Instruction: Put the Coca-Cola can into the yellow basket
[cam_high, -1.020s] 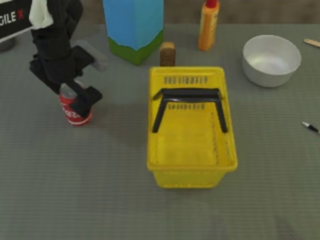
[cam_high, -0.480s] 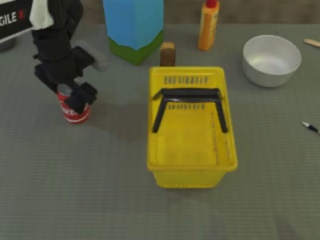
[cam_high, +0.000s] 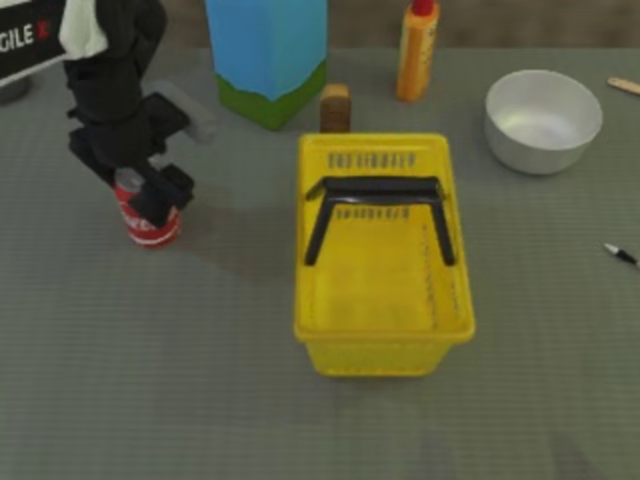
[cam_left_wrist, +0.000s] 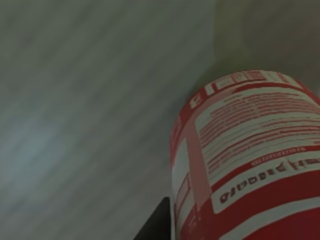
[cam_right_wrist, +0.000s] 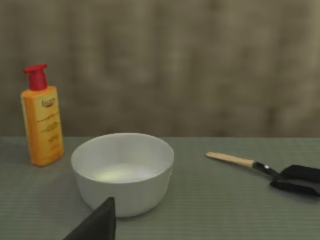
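Note:
The red Coca-Cola can (cam_high: 152, 226) stands upright on the grey table at the left, well apart from the yellow basket (cam_high: 380, 345) at the centre. My left gripper (cam_high: 142, 196) comes down over the can from above and is shut on its upper part, hiding the top. In the left wrist view the can's label (cam_left_wrist: 250, 150) fills the lower right of the picture, with one dark finger (cam_left_wrist: 157, 225) pressed against its side. The basket is upright, with its black handles (cam_high: 378, 190) folded across the far half. My right gripper is out of the top view; only a dark part (cam_right_wrist: 97, 225) shows in its wrist view.
At the back stand a blue and green carton (cam_high: 268, 55), a small brown block (cam_high: 335, 107) and an orange bottle (cam_high: 418, 50). A white bowl (cam_high: 543, 120) sits back right, with a wooden-handled tool (cam_right_wrist: 235, 160) and a pen (cam_high: 620, 254) near the right edge.
The left gripper's fingers have drawn in around the can, and can and gripper have shifted slightly to the left. The last half second shows almost no movement.

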